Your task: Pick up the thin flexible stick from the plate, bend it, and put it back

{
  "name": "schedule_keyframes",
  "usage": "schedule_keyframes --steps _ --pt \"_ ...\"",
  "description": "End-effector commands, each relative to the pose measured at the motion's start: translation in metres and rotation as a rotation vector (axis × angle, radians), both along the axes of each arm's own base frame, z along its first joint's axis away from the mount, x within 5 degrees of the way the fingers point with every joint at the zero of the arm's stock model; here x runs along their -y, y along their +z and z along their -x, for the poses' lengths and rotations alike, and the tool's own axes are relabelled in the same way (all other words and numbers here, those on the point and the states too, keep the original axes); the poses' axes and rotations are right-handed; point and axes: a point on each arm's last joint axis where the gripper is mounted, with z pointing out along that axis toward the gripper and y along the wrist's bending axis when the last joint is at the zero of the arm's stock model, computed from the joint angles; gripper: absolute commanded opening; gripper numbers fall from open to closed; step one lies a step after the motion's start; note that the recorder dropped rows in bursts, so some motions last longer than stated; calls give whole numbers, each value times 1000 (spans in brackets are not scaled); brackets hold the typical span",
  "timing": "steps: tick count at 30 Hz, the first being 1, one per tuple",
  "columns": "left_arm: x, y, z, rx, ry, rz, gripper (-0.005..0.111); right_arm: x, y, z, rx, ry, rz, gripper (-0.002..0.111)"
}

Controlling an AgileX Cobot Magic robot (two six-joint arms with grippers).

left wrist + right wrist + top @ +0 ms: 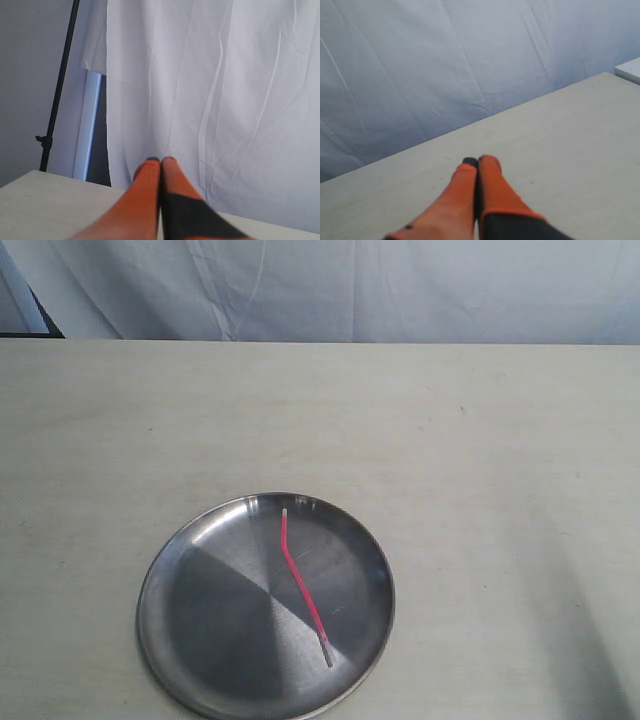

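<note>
**While both grippers sat closed and empty, kinked stick lay on plate**

As the ext. view showed it, the thin flexible stick lay inside the plate, on its right half. It ran from near the far rim to near the near-right rim. It was pink-red w/ pale ends, w/ one slight kink abt a third of the way from the far end, and otherwise straight.

The plate sat on the pale table, a bit left of centre at the near side of the view, its near rim cut by the frame edge. A white curtain hung behind the table.

L gripper: orange fingers pressed tip to tip, no gap, nothing between them. It pointed twd the curtain, w/ a black stand pole beside the cloth.

R gripper: same, fingers together, holding nothing, over bare tabletop.

Both showed in wrist views only, so their place rel. to the plate couldn't be told.
</note>
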Motion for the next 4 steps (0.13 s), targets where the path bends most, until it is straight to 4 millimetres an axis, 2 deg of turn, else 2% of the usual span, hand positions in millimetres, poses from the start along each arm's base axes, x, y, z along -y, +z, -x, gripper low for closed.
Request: schedule_keyframes --steps 1,4 --pt "0 -2 0 4 -2 15 0 0 -1 0 5 2 5 0" --pt "0 -2 0 4 -2 15 0 0 -1 0 5 2 5 0"
